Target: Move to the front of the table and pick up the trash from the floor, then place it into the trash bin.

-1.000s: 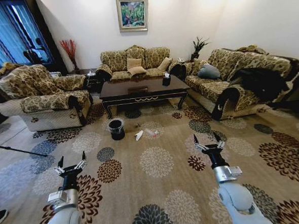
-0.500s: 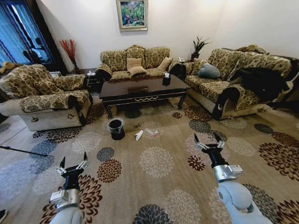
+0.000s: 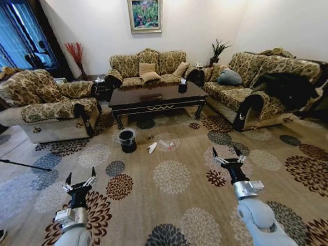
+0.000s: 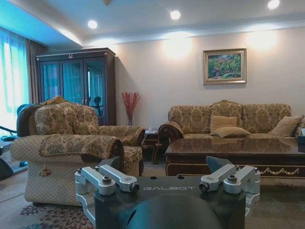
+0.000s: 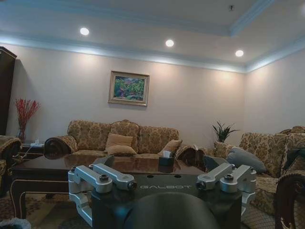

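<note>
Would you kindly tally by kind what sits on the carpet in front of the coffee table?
Trash bin: 1
White tissue: 1
Clear wrapper with red bit: 1
Tiny dark scrap: 1
Total: 4

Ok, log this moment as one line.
phase: facing table | left gripper: open, empty | right gripper: open, empty | trash: on carpet beside trash bin

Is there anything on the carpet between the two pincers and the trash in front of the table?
Nothing visible. Open floor lies between the left pincer, the right pincer and the trash. The trash bin stands beside the trash, off the path.
</note>
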Controlling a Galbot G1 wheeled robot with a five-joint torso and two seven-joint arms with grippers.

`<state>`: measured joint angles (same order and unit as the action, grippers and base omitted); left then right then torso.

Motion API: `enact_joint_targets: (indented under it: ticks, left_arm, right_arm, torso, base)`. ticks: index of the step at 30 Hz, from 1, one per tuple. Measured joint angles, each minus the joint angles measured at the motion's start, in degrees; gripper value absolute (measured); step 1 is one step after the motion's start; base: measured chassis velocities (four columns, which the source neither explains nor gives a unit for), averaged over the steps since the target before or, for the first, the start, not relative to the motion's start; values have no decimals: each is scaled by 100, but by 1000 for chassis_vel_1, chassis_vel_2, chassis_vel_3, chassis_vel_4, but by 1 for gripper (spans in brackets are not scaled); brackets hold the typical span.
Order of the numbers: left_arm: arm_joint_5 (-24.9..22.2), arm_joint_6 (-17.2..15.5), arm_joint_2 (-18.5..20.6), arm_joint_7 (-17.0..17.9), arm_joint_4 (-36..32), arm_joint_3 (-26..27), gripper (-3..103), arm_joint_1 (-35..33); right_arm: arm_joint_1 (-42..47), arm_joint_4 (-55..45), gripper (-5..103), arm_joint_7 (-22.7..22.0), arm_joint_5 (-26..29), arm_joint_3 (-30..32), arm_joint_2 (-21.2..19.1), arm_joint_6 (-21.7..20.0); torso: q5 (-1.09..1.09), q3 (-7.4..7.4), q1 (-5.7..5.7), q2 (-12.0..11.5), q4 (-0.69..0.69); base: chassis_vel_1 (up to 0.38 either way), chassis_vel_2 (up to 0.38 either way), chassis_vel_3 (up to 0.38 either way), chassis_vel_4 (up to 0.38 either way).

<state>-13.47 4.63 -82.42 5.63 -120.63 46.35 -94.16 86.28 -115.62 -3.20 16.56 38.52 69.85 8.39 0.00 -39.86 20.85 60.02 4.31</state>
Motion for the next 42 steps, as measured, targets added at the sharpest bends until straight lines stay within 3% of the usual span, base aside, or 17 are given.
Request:
enact_joint_targets:
  ticks: [42]
  left_arm:
    - [11, 42, -9, -44, 125, -49, 100, 51]
  right_arm:
    - [-100, 272, 100, -8, -122, -66, 33, 11]
  torso:
    - [0, 639, -506, -1146, 0]
  base:
    - [0, 0, 0, 0]
